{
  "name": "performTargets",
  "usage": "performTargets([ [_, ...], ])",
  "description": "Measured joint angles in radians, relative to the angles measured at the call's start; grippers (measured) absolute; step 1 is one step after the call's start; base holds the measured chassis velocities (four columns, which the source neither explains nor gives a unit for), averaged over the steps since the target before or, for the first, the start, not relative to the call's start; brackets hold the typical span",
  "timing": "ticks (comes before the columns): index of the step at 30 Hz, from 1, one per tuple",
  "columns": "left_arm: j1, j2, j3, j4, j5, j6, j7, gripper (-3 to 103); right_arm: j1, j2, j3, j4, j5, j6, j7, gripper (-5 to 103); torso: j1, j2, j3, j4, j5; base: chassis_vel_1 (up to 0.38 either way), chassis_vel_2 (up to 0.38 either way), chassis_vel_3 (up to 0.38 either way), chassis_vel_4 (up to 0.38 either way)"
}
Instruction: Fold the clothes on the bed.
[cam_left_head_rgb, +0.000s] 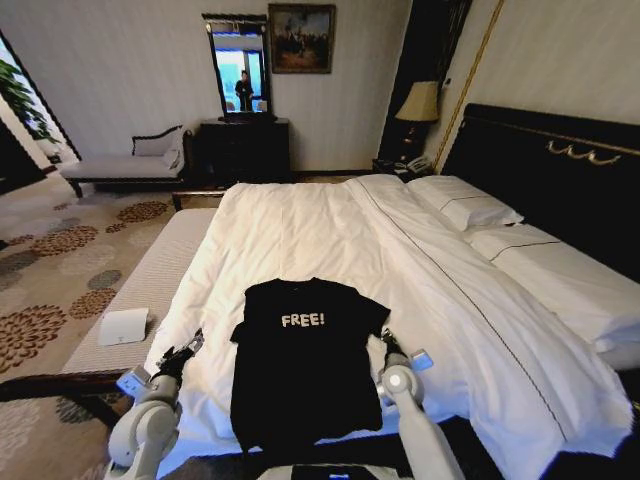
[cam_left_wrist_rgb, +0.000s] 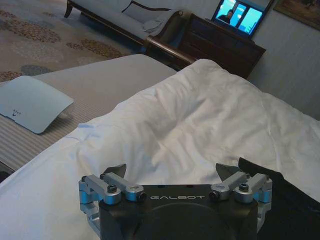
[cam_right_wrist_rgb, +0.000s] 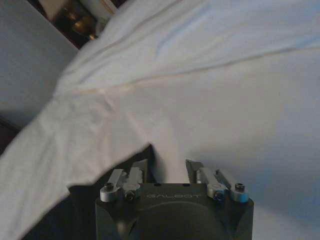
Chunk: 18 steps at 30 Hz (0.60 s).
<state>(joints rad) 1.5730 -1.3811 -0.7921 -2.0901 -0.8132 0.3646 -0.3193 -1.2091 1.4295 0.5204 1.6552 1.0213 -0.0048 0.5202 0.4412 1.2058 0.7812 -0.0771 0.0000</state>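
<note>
The clothes, a black T-shirt (cam_left_head_rgb: 300, 370) with white "FREE!" lettering, lie flat and face up on the bed (cam_left_head_rgb: 300, 230) near its foot, the hem hanging over the edge. My left gripper (cam_left_head_rgb: 186, 350) hovers open over the white duvet just off the shirt's left side. In the left wrist view that gripper (cam_left_wrist_rgb: 172, 172) has its fingers spread wide, with the shirt's edge (cam_left_wrist_rgb: 295, 200) beside it. My right gripper (cam_left_head_rgb: 388, 346) sits by the right sleeve. In the right wrist view this gripper (cam_right_wrist_rgb: 166, 167) is open over the duvet, with dark fabric (cam_right_wrist_rgb: 60, 215) touching one fingertip (cam_right_wrist_rgb: 140, 167).
A striped bench (cam_left_head_rgb: 140, 290) runs along the bed's left side with a flat white object (cam_left_head_rgb: 123, 326) on it. Pillows (cam_left_head_rgb: 470, 205) and a dark headboard (cam_left_head_rgb: 560, 160) are at the right. A chaise longue (cam_left_head_rgb: 125, 165) and a dresser (cam_left_head_rgb: 243, 150) stand at the far wall.
</note>
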Motion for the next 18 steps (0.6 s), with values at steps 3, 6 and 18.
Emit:
performTargets([
  [3,0.0,0.0,0.001,0.0,0.001,0.0,0.0,100,0.054,-0.047,0.004,-0.071,0.085,-0.036,-0.106,56,0.0,0.0,0.0,0.0002,-0.0001,0.0,0.0,0.0,0.0],
  [6,0.0,0.0,0.001,-0.001,0.001,0.0,0.0,100,0.076,-0.066,0.0,-0.108,0.123,-0.058,-0.166,67,0.0,0.0,0.0,0.0001,0.0001,0.0,0.0,0.0,0.0],
  [18,0.003,-0.001,-0.006,0.001,0.002,0.0,0.0,100,0.176,-0.077,-0.016,-0.247,0.131,-0.08,-0.235,64,0.0,0.0,0.0,0.0001,0.0,0.0,0.0,0.0,0.0],
])
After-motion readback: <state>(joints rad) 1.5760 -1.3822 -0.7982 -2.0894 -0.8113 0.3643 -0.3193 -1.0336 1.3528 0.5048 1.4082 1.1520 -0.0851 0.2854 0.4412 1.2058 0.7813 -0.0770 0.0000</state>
